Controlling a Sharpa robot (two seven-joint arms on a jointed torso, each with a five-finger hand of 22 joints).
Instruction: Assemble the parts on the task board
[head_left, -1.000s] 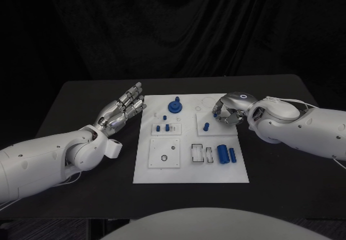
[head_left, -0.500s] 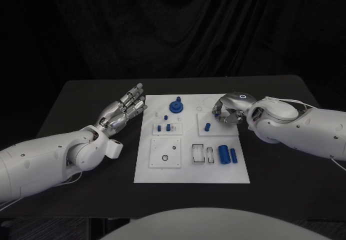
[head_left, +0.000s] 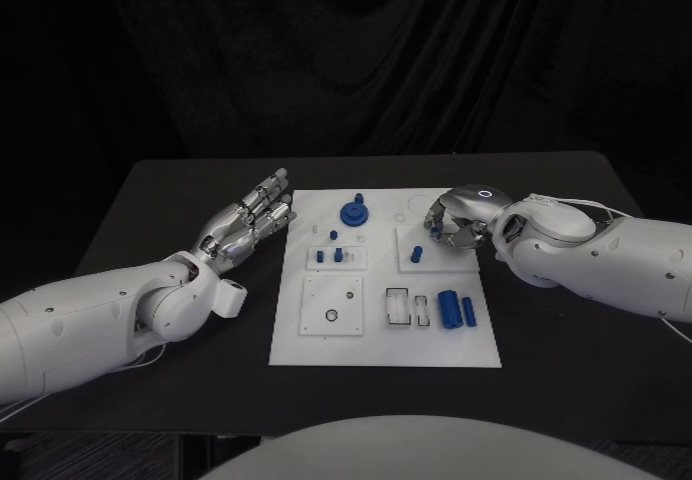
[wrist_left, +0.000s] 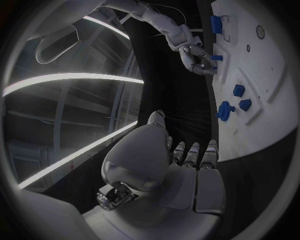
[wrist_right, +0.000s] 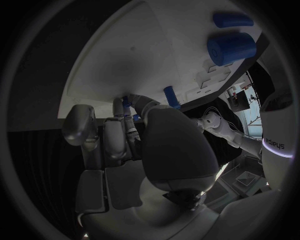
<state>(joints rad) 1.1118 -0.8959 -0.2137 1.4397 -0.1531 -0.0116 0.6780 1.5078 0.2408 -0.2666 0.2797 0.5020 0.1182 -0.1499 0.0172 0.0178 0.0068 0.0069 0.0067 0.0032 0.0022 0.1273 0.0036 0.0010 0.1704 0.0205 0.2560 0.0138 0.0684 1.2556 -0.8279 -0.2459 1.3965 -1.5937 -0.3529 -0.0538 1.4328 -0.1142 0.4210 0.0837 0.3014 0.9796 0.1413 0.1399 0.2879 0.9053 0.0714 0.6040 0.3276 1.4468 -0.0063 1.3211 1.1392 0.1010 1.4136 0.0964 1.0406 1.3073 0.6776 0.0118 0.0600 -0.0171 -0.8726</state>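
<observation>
The white task board (head_left: 384, 340) lies in the middle of the black table. My right hand (head_left: 459, 222) is curled over the board's far right corner and pinches a small blue part (wrist_right: 128, 100) at its fingertips, also seen as the small blue part (head_left: 433, 233). Just beside the fingers a blue peg (head_left: 415, 254) stands in a square plate. My left hand (head_left: 245, 222) hovers off the board's left edge, flat, fingers spread, holding nothing. A blue round part (head_left: 351, 213) stands at the far middle. Two blue cylinders (head_left: 456, 307) lie at the near right.
Small blue pegs (head_left: 327, 255) stand in a plate left of centre. A square plate with a hole (head_left: 330, 305) and two open slots (head_left: 405, 307) lie on the board's near half. Bare black table (head_left: 577, 340) surrounds the board.
</observation>
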